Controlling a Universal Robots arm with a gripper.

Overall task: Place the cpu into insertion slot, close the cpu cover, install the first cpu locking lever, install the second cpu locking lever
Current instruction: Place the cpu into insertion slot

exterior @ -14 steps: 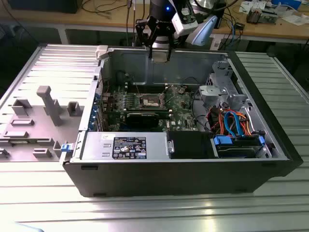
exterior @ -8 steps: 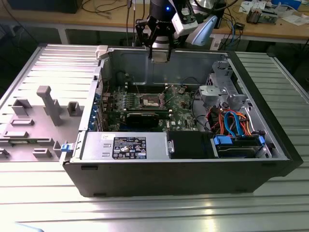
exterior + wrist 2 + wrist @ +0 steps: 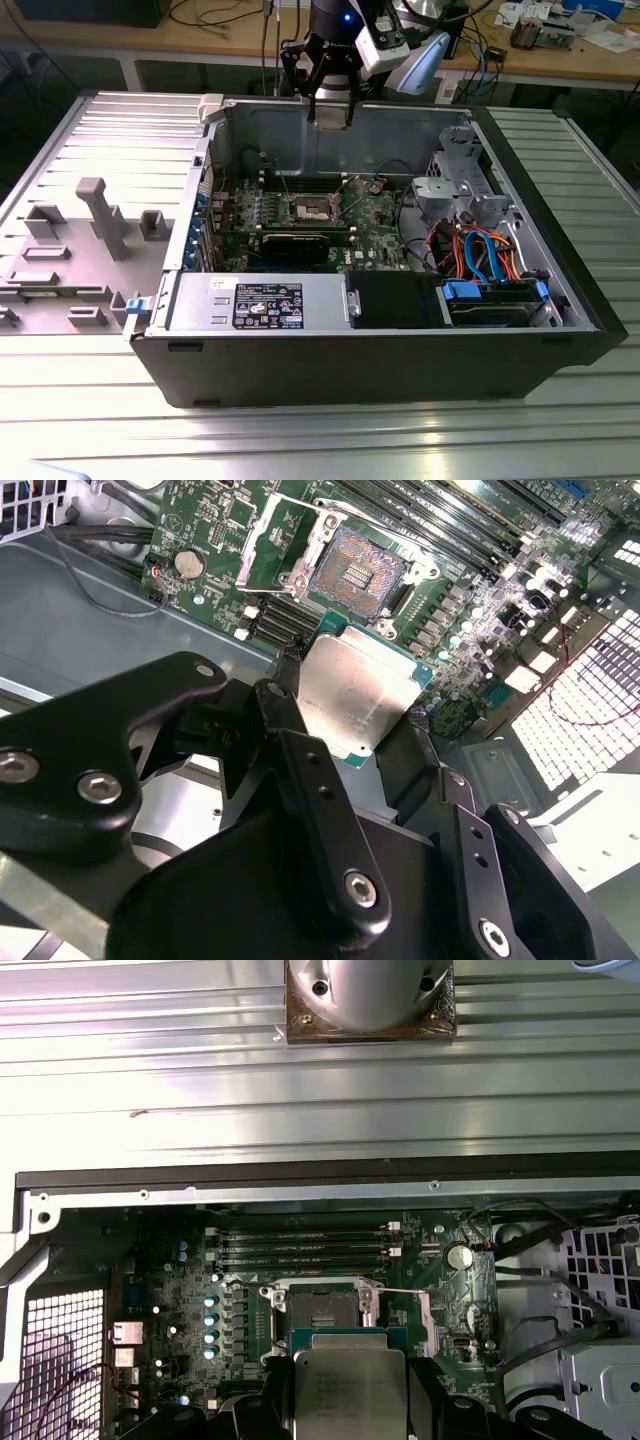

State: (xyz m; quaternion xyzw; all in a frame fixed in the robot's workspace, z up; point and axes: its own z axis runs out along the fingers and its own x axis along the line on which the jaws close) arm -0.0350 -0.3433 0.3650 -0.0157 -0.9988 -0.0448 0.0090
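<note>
An open computer case (image 3: 190, 350) sits on the ribbed metal table (image 3: 320, 445), with a grey plastic fixture (image 3: 100, 215) at the exterior view's left. Inside the case, a power supply (image 3: 260, 305) runs along the near wall, and a drive cage (image 3: 455, 190) and orange and blue cables (image 3: 485, 255) crowd the exterior view's right. On the green board, the slot (image 3: 360, 572) lies bare, with the cover (image 3: 275, 545) swung open beside it and memory slots (image 3: 300, 1245) just past it. The arm (image 3: 335, 25) comes down from above, near the case's far wall. Its jaws point down, closed on two edges of the cpu (image 3: 370, 680), which is held flat and well above the slot.
</note>
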